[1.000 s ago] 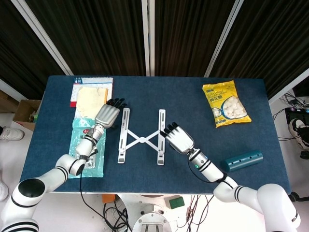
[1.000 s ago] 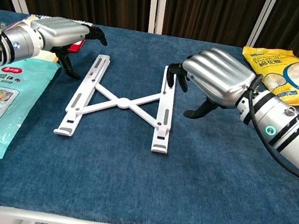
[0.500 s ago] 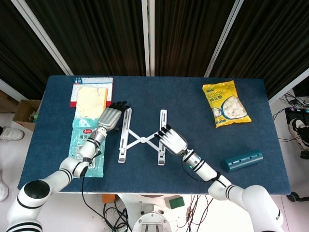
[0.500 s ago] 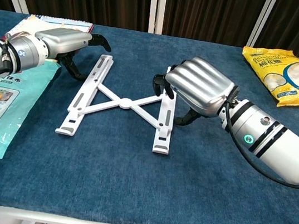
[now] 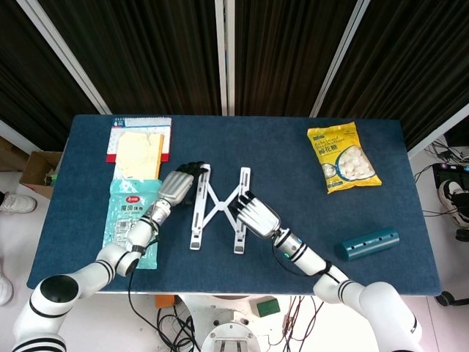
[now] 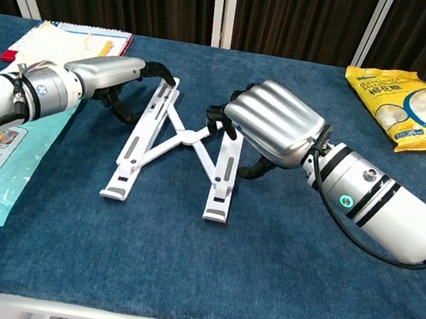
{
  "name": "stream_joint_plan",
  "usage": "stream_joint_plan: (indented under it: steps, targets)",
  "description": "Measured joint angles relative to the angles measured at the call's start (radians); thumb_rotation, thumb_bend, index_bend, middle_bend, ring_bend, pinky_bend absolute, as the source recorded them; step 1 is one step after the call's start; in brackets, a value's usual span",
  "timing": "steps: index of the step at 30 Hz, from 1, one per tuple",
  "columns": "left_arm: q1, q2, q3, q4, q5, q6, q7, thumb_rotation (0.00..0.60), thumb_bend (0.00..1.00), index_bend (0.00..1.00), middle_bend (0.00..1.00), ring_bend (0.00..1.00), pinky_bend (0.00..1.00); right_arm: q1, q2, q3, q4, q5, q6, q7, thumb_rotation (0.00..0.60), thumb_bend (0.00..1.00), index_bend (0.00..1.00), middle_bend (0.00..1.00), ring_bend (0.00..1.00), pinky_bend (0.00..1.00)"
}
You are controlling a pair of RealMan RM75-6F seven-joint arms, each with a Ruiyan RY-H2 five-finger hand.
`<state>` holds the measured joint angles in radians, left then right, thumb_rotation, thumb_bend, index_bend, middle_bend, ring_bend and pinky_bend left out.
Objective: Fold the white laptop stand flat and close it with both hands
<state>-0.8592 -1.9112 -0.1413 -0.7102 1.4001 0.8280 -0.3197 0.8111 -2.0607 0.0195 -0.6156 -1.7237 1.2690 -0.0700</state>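
The white laptop stand [image 5: 218,208] lies flat on the blue table [image 5: 293,147], its two rails joined by crossed links and drawn close into a narrow X [image 6: 181,140]. My left hand [image 5: 178,188] lies against the left rail's far end, fingers hooked over it [image 6: 105,77]. Over the upper part of the right rail sits my right hand [image 5: 254,215], fingers curled down on the rail's inner side, thumb on the cloth outside it [image 6: 272,128]. The rails' near ends are free.
A teal packet of cleaning cloths and a booklet [image 5: 138,143] lie left of the stand. A yellow bag [image 5: 343,156] sits at the far right, and a teal cylinder [image 5: 368,243] lies near the front right edge.
Both hands have moved inward against the rails. The stand's rails have come much closer together, the X narrowing and the left rail tilting.
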Motion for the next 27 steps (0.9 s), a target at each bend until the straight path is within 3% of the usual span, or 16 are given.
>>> stream_joint_plan:
  steps: [12, 16, 20, 24, 27]
  targets:
    - [0.008, 0.001, 0.011, -0.082, 0.01, 0.012, -0.008, 0.6, 0.0, 0.15, 0.03, 0.06, 0.13, -0.006, 0.004, -0.019, -0.027, -0.011, 0.022, 0.016, 0.6, 0.0, 0.45, 0.53, 0.4, 0.43]
    - [0.027, 0.04, 0.004, -0.123, 0.001, 0.043, 0.029, 0.6, 0.0, 0.15, 0.03, 0.06, 0.13, 0.002, 0.053, -0.029, -0.092, -0.026, 0.028, 0.02, 0.6, 0.0, 0.23, 0.41, 0.33, 0.35]
    - [0.064, 0.127, -0.01, -0.237, -0.019, 0.088, 0.068, 0.6, 0.0, 0.15, 0.03, 0.06, 0.13, 0.035, 0.169, -0.033, -0.254, -0.045, 0.0, -0.003, 0.6, 0.0, 0.03, 0.25, 0.19, 0.17]
    - [0.118, 0.242, -0.021, -0.402, -0.046, 0.145, 0.123, 0.6, 0.0, 0.15, 0.04, 0.06, 0.13, 0.09, 0.32, -0.026, -0.483, -0.039, -0.107, -0.053, 0.6, 0.0, 0.0, 0.11, 0.03, 0.05]
    - [0.171, 0.338, -0.026, -0.539, -0.071, 0.199, 0.168, 0.6, 0.0, 0.15, 0.03, 0.06, 0.13, 0.144, 0.433, -0.012, -0.662, -0.01, -0.257, -0.111, 0.6, 0.0, 0.0, 0.04, 0.0, 0.03]
